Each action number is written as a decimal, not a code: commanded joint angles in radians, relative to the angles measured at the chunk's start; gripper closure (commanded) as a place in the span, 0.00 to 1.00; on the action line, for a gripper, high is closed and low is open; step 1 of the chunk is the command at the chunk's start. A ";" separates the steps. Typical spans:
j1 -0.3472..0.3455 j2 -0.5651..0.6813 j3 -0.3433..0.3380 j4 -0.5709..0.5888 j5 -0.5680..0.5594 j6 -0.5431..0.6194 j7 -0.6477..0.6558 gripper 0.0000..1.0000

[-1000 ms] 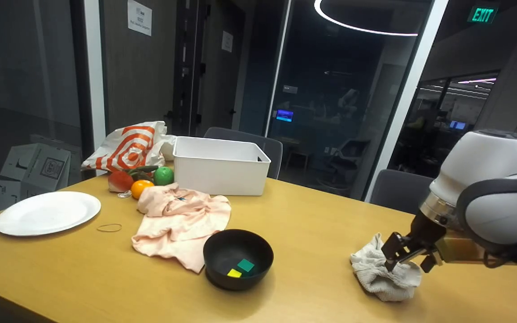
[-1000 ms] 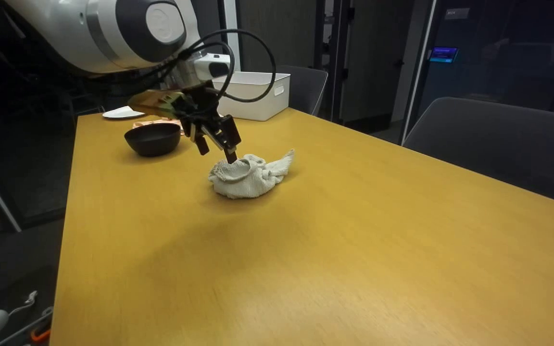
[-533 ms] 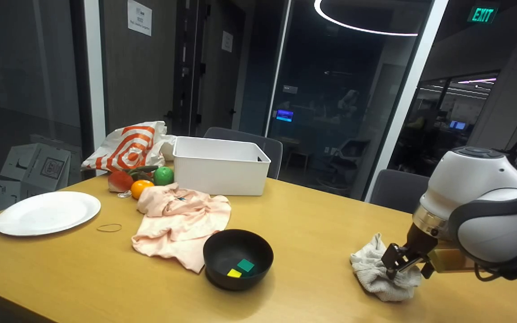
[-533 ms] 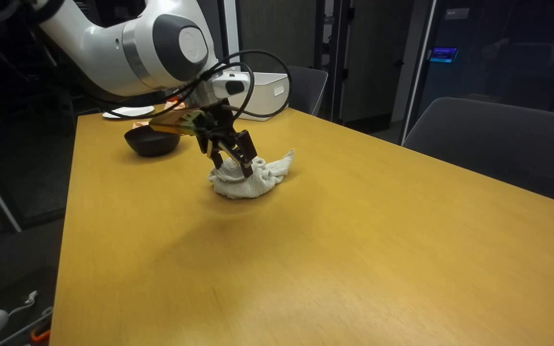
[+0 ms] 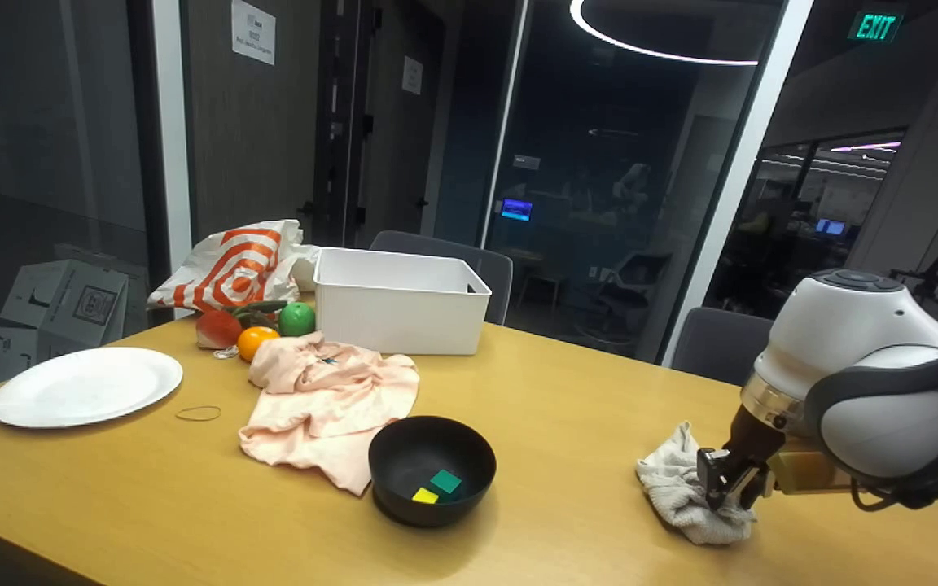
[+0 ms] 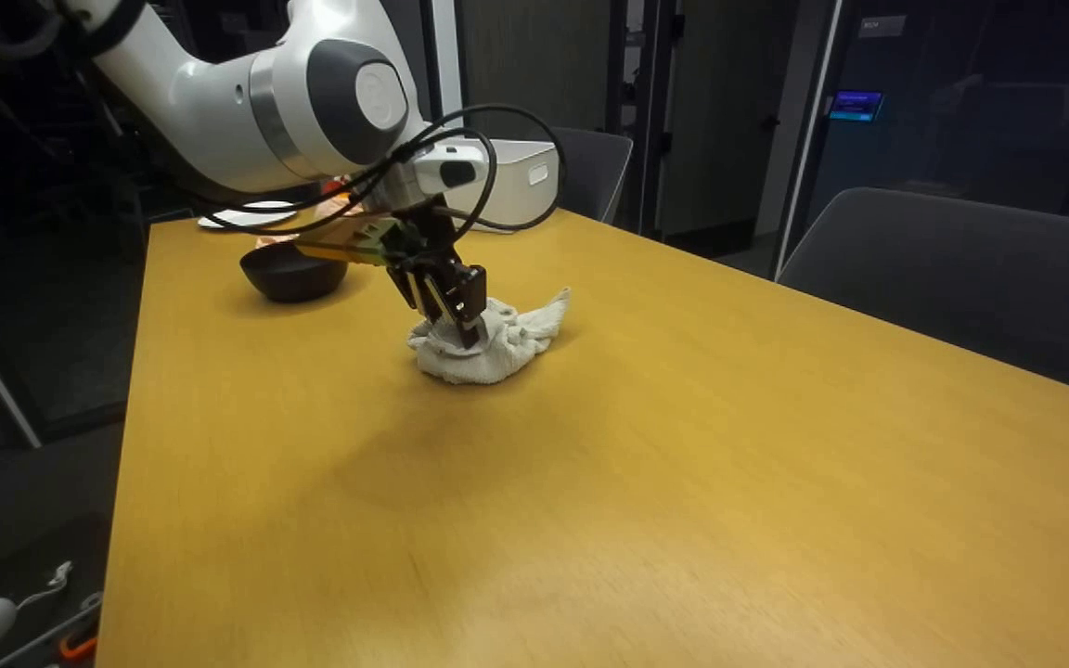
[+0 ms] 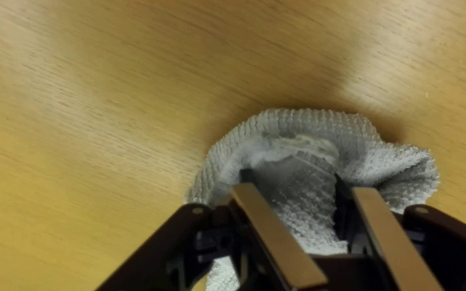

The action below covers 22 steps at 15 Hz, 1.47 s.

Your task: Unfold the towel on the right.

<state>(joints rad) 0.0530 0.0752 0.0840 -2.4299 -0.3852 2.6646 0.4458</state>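
Since your gripper (image 7: pixel 293 180) sits right over the bunched towel (image 5: pixel 678 492), jaws apart with some of it between, you likely just close, pointed end (image 6: pixel 548 318) jutting clear of the jaws.

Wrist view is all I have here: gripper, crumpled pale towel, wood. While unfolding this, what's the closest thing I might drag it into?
Observer: Likely the black bowl; in an exterior view it stands between the towel and a pale pink cloth.
Operator: Good to know. Anything inside it?
Observer: Yes, that same view shows a green piece and a yellow piece lying in it.
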 commanded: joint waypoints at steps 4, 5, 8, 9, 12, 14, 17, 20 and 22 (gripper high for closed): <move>0.023 -0.074 -0.035 -0.009 -0.097 -0.028 0.020 0.98; 0.019 -0.087 -0.037 -0.011 -0.116 -0.041 0.022 1.00; -0.002 -0.163 -0.047 -0.031 -0.178 -0.122 0.029 0.96; -0.011 -0.189 -0.047 -0.038 -0.178 -0.170 0.020 0.96; -0.025 -0.265 -0.038 -0.074 -0.095 -0.324 -0.066 0.95; -0.029 -0.304 -0.036 -0.094 -0.054 -0.406 -0.104 0.94; -0.036 -0.348 -0.034 -0.114 -0.013 -0.491 -0.119 0.85; -0.037 -0.376 -0.028 -0.120 0.009 -0.542 -0.119 0.56; -0.036 -0.389 -0.027 -0.123 0.023 -0.558 -0.125 0.42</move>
<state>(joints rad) 0.0284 -0.2618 0.0430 -2.5376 -0.3987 2.1407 0.3537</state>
